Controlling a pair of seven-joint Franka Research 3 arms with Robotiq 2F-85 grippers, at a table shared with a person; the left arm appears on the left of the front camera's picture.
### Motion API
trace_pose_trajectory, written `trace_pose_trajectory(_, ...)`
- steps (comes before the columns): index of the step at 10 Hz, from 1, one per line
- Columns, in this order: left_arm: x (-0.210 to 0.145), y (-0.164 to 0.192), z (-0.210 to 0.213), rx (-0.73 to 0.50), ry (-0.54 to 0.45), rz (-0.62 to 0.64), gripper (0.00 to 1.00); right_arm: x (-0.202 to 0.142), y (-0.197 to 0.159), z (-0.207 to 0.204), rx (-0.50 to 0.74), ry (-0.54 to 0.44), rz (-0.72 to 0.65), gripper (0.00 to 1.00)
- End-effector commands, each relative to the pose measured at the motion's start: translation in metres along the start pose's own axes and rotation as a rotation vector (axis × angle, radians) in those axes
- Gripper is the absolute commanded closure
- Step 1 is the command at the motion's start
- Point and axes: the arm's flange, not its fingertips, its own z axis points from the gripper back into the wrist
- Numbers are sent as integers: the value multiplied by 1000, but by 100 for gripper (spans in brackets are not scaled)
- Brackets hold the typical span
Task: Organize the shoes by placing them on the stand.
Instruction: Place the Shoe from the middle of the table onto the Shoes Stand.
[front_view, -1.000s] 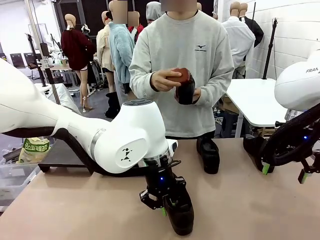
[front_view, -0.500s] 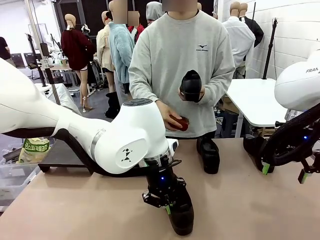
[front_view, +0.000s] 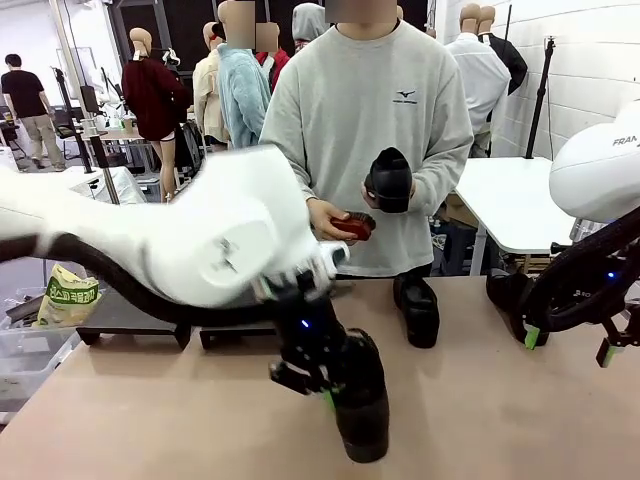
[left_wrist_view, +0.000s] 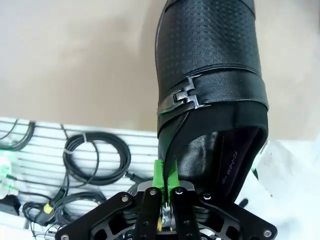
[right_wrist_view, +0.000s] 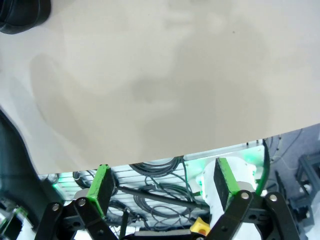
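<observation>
My left gripper (front_view: 322, 388) is shut on the collar of a black shoe (front_view: 362, 412) near the table's front edge; the arm above it is motion-blurred. In the left wrist view the green pads (left_wrist_view: 159, 173) pinch the shoe's (left_wrist_view: 210, 75) ankle rim. A second shoe (front_view: 416, 308) stands mid-table, and a third (front_view: 508, 296) sits behind my open right gripper (front_view: 567, 345). The person holds another shoe (front_view: 388, 180) and a red-brown object (front_view: 352, 225). The stand (front_view: 112, 318) lies at the left, behind my left arm. My right gripper (right_wrist_view: 164, 179) hangs open over bare table.
The table's front edge runs just under both grippers, with cables and a grille below it (right_wrist_view: 160, 195). A shoe's edge (right_wrist_view: 22, 15) shows in the corner of the right wrist view. A white table (front_view: 505, 200) stands behind the person at the right.
My left gripper has closed on the shoe's collar, and the arm has swung up, raising the shoe slightly. The person lowered the red-brown object and shifted the held shoe. The right arm stayed still.
</observation>
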Motion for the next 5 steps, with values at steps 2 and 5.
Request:
trace_pose_trajectory(2, -1, 66, 86, 10, -108, -138, 100, 0, -1, 1, -4, -1, -4, 0)
trace_pose_trajectory(5, 63, 102, 75, 90, -246, -132, 100, 0, -1, 1, -4, -1, -4, 0)
